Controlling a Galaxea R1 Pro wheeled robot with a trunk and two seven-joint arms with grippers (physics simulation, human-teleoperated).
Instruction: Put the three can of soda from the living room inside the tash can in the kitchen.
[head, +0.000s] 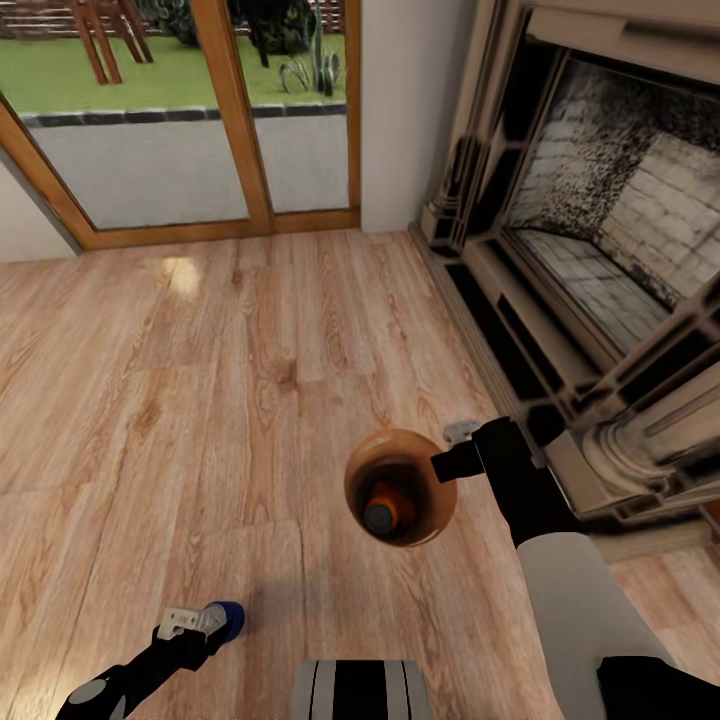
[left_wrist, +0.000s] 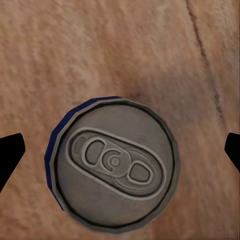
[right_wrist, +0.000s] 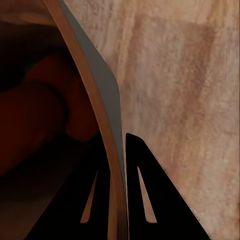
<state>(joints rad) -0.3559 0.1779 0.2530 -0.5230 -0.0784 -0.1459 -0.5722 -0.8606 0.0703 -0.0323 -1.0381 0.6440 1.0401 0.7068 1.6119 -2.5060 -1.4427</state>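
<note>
The tash can (head: 418, 458), grey outside and orange-brown inside, is in the middle of the head view over the wood floor. My right gripper (head: 447, 452) is shut on its rim; in the right wrist view its two fingers (right_wrist: 137, 165) pinch the bin's thin wall (right_wrist: 102, 95). An orange soda can (head: 386, 510) with a silver top lies inside the bin, and orange shapes (right_wrist: 45, 115) show dimly there. The blue soda can (head: 230, 620) stands on the floor at the lower left. My left gripper (left_wrist: 120, 150) is open above it, its fingers wide on either side of the silver top (left_wrist: 115, 162).
A carved fireplace (head: 600, 250) with a raised hearth runs along the right side, close to my right arm. Wood-framed glass doors (head: 235, 120) stand at the back, with a garden beyond. Light wood floor (head: 200, 380) stretches between. My base (head: 360, 690) shows at the lower edge.
</note>
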